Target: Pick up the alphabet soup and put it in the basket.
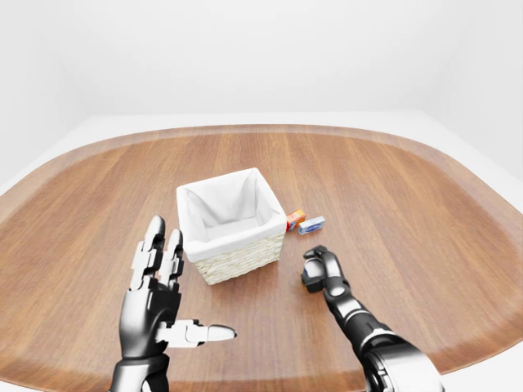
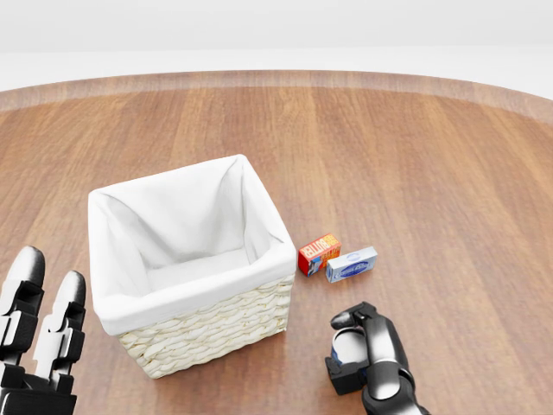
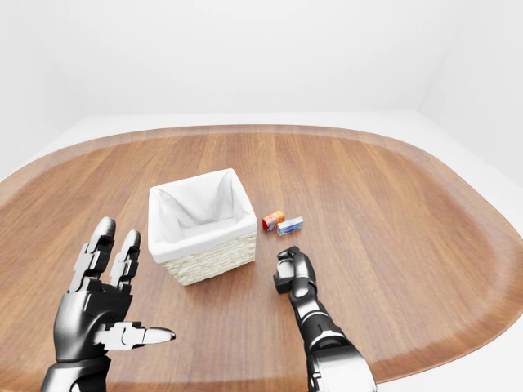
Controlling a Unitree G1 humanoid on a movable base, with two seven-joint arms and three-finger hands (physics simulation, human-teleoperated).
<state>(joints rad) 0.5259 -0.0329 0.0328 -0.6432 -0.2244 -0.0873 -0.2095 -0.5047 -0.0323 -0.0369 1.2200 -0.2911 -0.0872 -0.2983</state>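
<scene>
The table [image 1: 392,188] is a broad wooden oval, bare over most of its spread, with its rim far from everything on it. Near its middle stands the basket [image 2: 212,333], wicker with a white cloth lining, its mouth open and nothing visible inside.

The left hand [image 1: 155,294] hangs below and left of the basket in the left-eye view, fingers spread wide, holding nothing. The right hand [image 2: 363,354] sits below and right of the basket in the head view, fingers curled narrow round something pale. It is too hidden to name; it may well be the soup, since no can shows elsewhere.

Just right of the basket lie a small red-orange box [image 2: 318,254] and a blue-and-white box [image 2: 351,264], touching or nearly so.

If the hand does hold the soup, the step is the carry: lift clear above the basket's rim before swinging left, then release over the lining's middle. The path is short and open. The near rim is the only edge to catch, and the two boxes lie above the hand's line.
</scene>
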